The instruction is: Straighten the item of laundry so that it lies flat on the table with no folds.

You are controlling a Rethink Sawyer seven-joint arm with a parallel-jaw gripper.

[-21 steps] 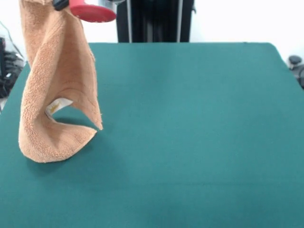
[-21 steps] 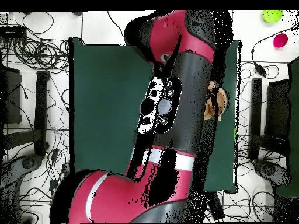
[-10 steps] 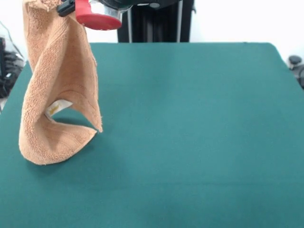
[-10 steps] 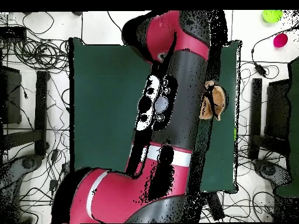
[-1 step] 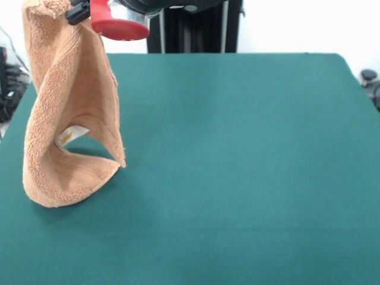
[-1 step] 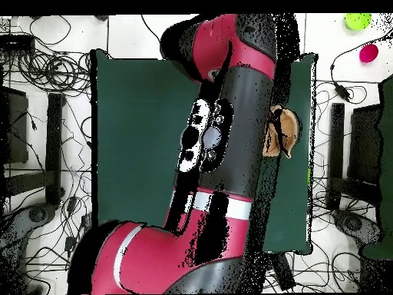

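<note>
Green cloth covers the table point(image 5: 249, 154), and most of it is bare; white wall shows beyond its far edge in the front view. My gripper point(image 5: 77, 10) sits at the top edge of that view, above the table's left side, and it is clamped on the upper corner of the towel point(image 5: 68, 113).

Towel position: it hangs from my grasp with its long axis close to vertical. Its lower end rests on the table near the left edge, curled into a fold, with a small label showing inside the curl. The cloth twists once between the grasp and the table.

Overhead view: my arm point(image 6: 222, 130) covers the middle of the table, and only a small patch of towel point(image 6: 285, 127) shows beside it, near one long edge.

Governing relation: the towel lies directly below my gripper, anchored at its bottom end. In my judgement, flattening requires travel along the table away from that anchored end, toward the open area, while lowering. Risk: the twist may lay down as a crease.
</note>
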